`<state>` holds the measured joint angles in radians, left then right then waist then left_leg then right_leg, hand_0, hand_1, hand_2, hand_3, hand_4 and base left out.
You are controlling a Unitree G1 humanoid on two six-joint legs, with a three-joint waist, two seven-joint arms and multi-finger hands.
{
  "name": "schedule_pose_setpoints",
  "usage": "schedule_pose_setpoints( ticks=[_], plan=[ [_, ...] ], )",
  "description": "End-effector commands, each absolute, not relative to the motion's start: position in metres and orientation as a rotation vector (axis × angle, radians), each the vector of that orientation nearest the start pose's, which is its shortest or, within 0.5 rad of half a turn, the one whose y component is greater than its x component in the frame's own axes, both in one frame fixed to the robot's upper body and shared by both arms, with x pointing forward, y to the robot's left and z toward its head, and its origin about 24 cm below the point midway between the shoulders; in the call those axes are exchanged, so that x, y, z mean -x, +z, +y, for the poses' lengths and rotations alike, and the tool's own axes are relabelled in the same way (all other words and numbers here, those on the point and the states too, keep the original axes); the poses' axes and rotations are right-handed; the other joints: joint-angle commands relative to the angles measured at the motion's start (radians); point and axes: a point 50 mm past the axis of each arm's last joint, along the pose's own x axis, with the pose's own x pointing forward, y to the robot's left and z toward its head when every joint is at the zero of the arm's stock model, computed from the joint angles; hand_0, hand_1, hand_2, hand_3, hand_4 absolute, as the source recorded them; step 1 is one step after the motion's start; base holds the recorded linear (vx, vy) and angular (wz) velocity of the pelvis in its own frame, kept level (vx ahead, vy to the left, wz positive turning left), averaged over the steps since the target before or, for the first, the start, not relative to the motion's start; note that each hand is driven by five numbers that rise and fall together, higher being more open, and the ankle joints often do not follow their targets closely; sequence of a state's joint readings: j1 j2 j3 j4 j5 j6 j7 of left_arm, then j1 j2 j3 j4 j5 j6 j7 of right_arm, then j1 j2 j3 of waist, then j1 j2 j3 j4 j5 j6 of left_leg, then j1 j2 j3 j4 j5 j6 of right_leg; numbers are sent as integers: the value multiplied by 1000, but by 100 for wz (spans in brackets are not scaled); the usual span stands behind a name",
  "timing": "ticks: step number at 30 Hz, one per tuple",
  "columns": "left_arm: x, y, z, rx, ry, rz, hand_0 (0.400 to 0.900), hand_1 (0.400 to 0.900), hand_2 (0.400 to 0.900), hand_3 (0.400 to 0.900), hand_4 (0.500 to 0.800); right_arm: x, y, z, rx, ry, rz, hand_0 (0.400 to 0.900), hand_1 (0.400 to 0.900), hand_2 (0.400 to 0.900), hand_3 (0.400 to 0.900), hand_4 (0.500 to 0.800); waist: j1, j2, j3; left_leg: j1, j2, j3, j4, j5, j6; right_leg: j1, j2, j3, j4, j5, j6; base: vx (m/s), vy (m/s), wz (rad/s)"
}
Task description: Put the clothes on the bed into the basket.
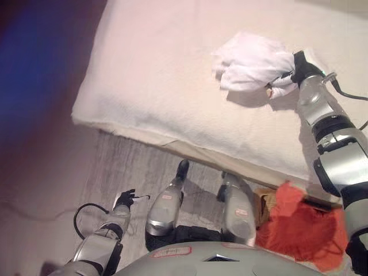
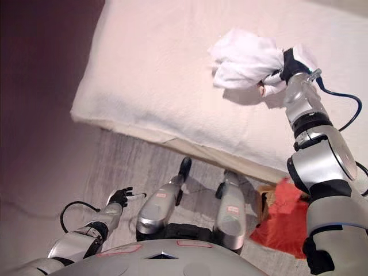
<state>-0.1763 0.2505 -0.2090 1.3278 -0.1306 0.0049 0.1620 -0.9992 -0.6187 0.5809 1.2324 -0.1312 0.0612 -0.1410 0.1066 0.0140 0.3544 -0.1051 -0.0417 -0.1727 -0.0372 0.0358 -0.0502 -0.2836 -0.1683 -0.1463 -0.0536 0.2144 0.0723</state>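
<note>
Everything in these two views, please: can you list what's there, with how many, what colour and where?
white garment: one, white, bunched, on the bed at upper right, gripped by the right hand
red cloth: one, red, heaped in the basket at lower right
basket: one, tan, mostly hidden under the red cloth, on the floor by the bed
bed: one, cream cover, fills the upper part
floor: grey boards, below the bed
right hand: dark, closed on the white garment
left hand: dark, low over the floor, fingers spread, holding nothing

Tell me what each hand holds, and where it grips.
The right hand clutches the white cloth by its right end. The left hand holds nothing.
</note>
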Motion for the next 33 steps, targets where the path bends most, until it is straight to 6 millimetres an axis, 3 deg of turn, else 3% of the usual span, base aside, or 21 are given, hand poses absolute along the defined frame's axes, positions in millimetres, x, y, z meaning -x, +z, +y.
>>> schedule_pose_setpoints(
  ticks=[1,11,14,18,22,33],
  plan=[
    [-91,-153,272,-446,243,1316,900,900,900,900,800,-381,157,-317,1124,-338,235,400,400,400,400,500,-50,-18,-107,35,2,65,-47,-19,10,17,-37,50,62,-21,92,87,56,-94],
    [-74,-154,279,-454,227,1383,900,900,900,900,800,-345,120,-355,1093,-339,371,400,400,400,400,500,-135,-33,-175,129,7,179,-50,-65,22,34,-3,155,68,-17,103,32,33,-46],
    [-75,-154,280,-465,207,1385,900,900,900,900,800,-323,102,-377,1087,-368,469,400,400,400,400,500,-167,-31,-184,154,2,213,-50,-80,28,33,7,184,74,-12,111,11,25,-30],
    [-76,-153,280,-476,194,1385,900,900,900,900,800,-307,88,-389,1074,-377,538,400,400,400,400,500,-185,-29,-188,170,1,236,-50,-86,31,35,14,207,77,-9,113,18,29,-27],
    [-77,-153,281,-493,174,1385,900,900,900,900,800,-278,71,-412,1042,-435,645,400,400,400,400,500,-215,-25,-194,191,-3,258,-50,-96,36,41,25,237,80,-8,117,18,20,-23],
    [-87,-150,282,-532,142,1362,900,900,900,900,800,-217,42,-446,971,-543,864,400,400,400,400,500,-252,-26,-203,222,-6,283,-50,-110,41,58,33,257,78,-5,122,11,4,-8]
  ],
)
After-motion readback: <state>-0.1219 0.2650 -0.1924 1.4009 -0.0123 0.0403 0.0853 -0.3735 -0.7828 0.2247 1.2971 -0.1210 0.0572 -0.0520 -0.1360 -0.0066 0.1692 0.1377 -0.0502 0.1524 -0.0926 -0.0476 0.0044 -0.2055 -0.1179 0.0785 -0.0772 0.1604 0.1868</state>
